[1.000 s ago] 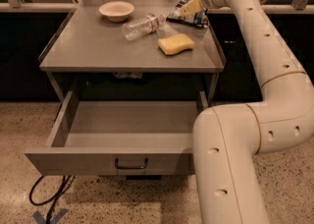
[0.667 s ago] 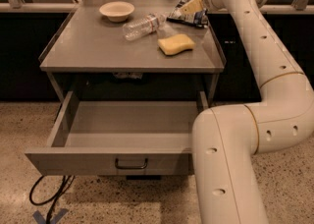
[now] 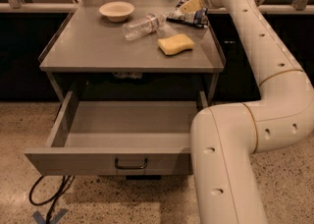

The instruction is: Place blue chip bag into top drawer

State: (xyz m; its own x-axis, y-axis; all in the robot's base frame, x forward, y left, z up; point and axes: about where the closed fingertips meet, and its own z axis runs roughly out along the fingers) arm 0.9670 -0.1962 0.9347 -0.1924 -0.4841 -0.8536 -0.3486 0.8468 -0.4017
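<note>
One blue chip bag (image 3: 188, 18) at upper right of frame, back edge of worktop (image 3: 98, 46). Gripper (image 3: 191, 5) right on it; open or closed, can't tell. Bag prob. light, crinkly, slippery foil: pinch crimped edge, gently. Top drawer (image 3: 73, 161) open, lower centre.

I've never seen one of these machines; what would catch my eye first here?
The thick white robot arm fills the right side, bending up to the far right corner of the grey metal table, where its gripper sits at the wrinkly dark blue foil chip bag. Below, the wide shallow grey metal top drawer stands pulled open toward the camera.
</note>
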